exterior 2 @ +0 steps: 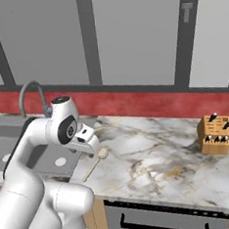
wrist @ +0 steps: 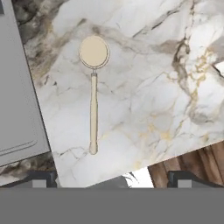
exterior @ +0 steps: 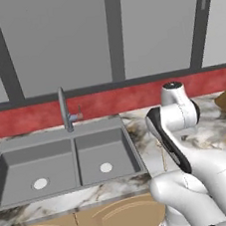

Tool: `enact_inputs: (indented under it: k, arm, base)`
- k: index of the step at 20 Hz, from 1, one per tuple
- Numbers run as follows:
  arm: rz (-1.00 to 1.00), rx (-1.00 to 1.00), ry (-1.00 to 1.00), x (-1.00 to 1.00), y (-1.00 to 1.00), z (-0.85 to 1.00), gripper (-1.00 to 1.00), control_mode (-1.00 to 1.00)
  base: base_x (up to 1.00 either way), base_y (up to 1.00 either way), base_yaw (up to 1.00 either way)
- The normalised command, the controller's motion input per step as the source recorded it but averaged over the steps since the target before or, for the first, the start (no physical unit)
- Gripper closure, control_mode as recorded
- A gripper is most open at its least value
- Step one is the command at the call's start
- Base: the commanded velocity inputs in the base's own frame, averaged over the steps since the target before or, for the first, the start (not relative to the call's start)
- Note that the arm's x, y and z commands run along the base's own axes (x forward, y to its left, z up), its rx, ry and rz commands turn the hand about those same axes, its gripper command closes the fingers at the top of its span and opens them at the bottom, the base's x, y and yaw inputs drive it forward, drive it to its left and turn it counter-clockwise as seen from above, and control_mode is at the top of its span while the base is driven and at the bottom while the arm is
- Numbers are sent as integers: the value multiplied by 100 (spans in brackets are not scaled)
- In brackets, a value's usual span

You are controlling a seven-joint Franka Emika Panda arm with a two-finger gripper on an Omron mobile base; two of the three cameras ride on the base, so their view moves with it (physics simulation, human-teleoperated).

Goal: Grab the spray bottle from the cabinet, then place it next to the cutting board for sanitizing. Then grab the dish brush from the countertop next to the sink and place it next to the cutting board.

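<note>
The dish brush (wrist: 93, 100) lies flat on the marble countertop (wrist: 144, 87), with its round pale head (wrist: 93, 51) away from me and its thin wooden handle pointing toward my gripper (wrist: 112, 180). The gripper is open and hovers above the brush, with nothing between its fingertips (wrist: 41, 179). In the right base view the brush (exterior 2: 93, 163) lies just right of the sink (exterior 2: 6, 140), under the hand. The left base view shows a sliver of the brush handle (exterior: 163, 156) beside the arm, right of the sink (exterior: 62, 136). The spray bottle and cutting board are out of view.
A grey tap (exterior: 64, 111) stands behind the double-basin sink. A wooden knife block (exterior 2: 215, 134) sits far right on the countertop (exterior 2: 155, 162). A red backsplash and grey panels line the wall. The counter's front edge runs close below the brush handle, with floor (wrist: 188, 162) beyond it.
</note>
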Motion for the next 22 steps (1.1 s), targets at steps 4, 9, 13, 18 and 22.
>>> enact_inputs:
  k: [4, 9, 13, 18, 22]
  arm:
    - [0, 0, 10, 38, -2, -46, -100, -100]
    - [0, 0, 4, 24, -14, -41, -100, -100]
    - [0, 0, 1, 25, -5, -39, -100, -100]
    - [0, 0, 4, 34, 0, -37, -100, -100]
    - [0, 0, 2, 32, 0, -35, -100, -100]
  base:
    - [0, 0, 0]
    - [0, 0, 0]
    - [0, 0, 0]
    - [0, 0, 0]
    - [0, 0, 0]
